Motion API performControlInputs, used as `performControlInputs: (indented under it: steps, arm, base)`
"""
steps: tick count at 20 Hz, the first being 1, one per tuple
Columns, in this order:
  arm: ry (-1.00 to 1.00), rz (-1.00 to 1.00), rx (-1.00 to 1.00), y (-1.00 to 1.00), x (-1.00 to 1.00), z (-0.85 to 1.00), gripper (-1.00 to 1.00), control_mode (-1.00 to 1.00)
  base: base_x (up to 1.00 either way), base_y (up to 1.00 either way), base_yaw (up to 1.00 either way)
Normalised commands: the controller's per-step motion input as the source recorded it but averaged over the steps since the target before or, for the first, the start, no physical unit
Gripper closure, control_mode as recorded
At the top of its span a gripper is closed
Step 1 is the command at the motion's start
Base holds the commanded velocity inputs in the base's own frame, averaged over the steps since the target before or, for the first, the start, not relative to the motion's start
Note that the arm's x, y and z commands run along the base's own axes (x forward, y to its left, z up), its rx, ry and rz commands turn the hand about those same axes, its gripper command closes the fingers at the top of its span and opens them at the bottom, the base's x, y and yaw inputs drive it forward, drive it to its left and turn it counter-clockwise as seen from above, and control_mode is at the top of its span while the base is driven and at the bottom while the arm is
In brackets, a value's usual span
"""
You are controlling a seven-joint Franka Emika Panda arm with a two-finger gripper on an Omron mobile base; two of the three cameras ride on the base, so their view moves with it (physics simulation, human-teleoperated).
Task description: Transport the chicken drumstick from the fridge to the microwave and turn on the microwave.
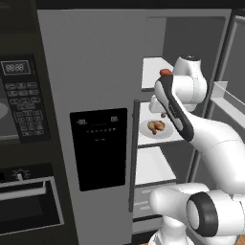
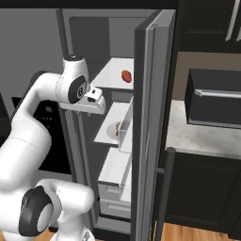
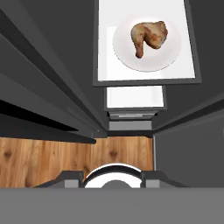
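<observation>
The chicken drumstick point(image 1: 155, 126) lies on a white plate point(image 1: 165, 133) on the middle shelf of the open fridge point(image 1: 86, 72). From the hand view the drumstick point(image 3: 149, 36) is at the top, farther into the fridge than the fingers. My gripper point(image 1: 159, 113) hangs in front of that shelf and higher than it, pointing down. Its fingertips point(image 3: 69, 176) stand apart at the bottom of the hand view, so the gripper point(image 3: 111, 177) is open and holds nothing. The microwave point(image 1: 19, 95) sits in the wall on the far left, and its keypad point(image 1: 27, 111) faces me.
A red-orange oblong food point(image 1: 165, 72) rests on the upper shelf. The open fridge door point(image 2: 150, 117) stands to the right with bins. A black oven point(image 1: 24, 201) sits under the microwave. A black appliance point(image 2: 214, 99) stands on the stone counter point(image 2: 197, 136). Wood floor lies below.
</observation>
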Motion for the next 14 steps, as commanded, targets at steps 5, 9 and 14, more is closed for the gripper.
performControlInputs:
  steps: [5, 9, 14]
  arm:
    - [0.0, 0.0, 0.0, -0.07, -0.01, -0.01, -1.0, -1.0]
    - [-0.01, 0.0, 0.0, -0.21, 0.0, -0.08, -1.0, -1.0]
    - [0.0, 0.0, 0.03, -0.3, 0.0, -0.14, -1.0, -1.0]
  base:
    - [0.0, 0.0, 0.0]
    - [0.0, 0.0, 0.0]
    - [0.0, 0.0, 0.0]
